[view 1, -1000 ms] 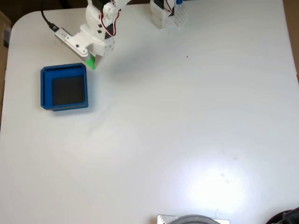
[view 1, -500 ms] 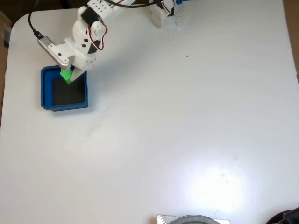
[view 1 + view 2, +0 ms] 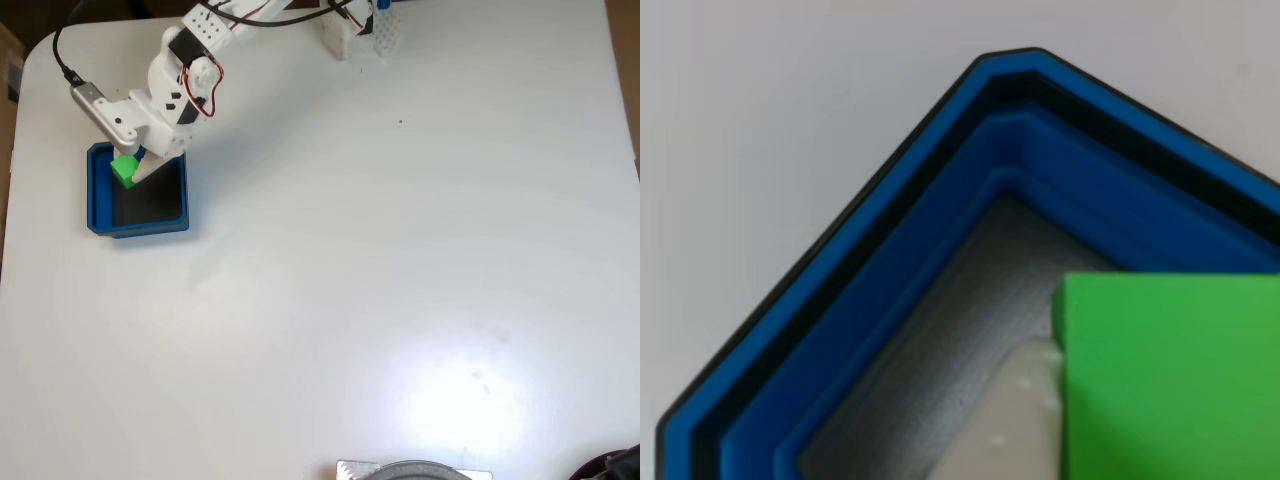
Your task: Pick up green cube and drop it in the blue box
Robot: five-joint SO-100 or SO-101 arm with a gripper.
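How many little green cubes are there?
1. The green cube is in the gripper, over the upper left part of the blue box. The other view shows it close up above the box's floor.

Fixed view: camera high above the white table (image 3: 400, 280), looking straight down, far enough to take in nearly the whole top. The arm (image 3: 185, 70) enters from the upper edge; the jaws sit at upper left, over the blue box (image 3: 98, 200).

Other view: very close, looking down just beyond the jaws onto one clipped corner of the blue box (image 3: 890, 240), with the green cube (image 3: 1170, 380) large at lower right.

Shared ground: the box corner under the jaws, the green cube (image 3: 123, 169), a strip of table beside them.
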